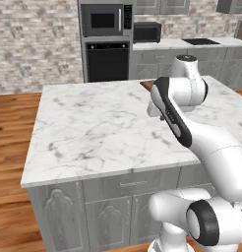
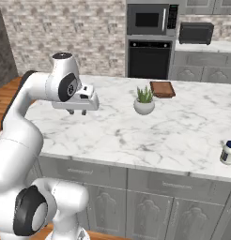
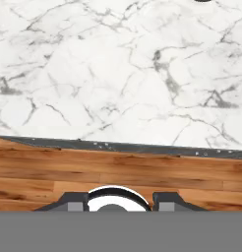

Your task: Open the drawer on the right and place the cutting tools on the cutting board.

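In the left base view the right-hand drawer (image 1: 194,175) sits shut under the marble desk (image 1: 93,133); it should slide stiffly and wants a hold on its slim bar handle. In the right base view the tool (image 2: 77,111) hangs empty above the desk, its spread unclear, well apart from the light, rigid cutting board (image 2: 162,89) behind the potted plant (image 2: 144,101). In the hand view its fingertips (image 3: 74,201) point at the desk edge and wooden floor (image 3: 118,172).

Potted plant (image 2: 144,101), perhaps jar (image 2: 227,152).

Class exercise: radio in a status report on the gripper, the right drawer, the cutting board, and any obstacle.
Gripper empty, above the marble island top. Right drawer shut. Cutting board bare at the far edge. Potted plant sits just in front of the board.
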{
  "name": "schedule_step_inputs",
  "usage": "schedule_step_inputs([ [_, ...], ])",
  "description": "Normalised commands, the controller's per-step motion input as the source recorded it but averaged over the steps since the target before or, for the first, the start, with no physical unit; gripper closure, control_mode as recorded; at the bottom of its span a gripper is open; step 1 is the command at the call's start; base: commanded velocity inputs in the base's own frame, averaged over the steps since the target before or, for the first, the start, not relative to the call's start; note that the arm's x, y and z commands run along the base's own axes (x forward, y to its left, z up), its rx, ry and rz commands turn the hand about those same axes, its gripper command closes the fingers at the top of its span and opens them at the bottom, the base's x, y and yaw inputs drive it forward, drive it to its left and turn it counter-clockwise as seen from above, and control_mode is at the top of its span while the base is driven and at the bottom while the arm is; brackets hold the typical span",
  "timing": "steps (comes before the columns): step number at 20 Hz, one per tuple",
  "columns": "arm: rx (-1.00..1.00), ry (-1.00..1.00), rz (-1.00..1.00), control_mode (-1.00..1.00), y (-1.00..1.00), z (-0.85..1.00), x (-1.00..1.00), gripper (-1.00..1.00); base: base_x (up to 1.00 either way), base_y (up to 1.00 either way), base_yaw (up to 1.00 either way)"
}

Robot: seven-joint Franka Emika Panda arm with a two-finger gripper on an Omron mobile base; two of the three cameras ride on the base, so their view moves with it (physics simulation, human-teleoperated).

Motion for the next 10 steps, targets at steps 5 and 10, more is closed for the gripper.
schedule_step_inputs([
  [5,0.09,-0.02,-0.06,-1.00,-0.55,-0.24,-0.30,-1.00,0.00,0.00,0.00],
  [10,0.34,-0.10,-0.16,-1.00,-1.00,-0.51,-0.98,-1.00,0.00,0.00,0.00],
])
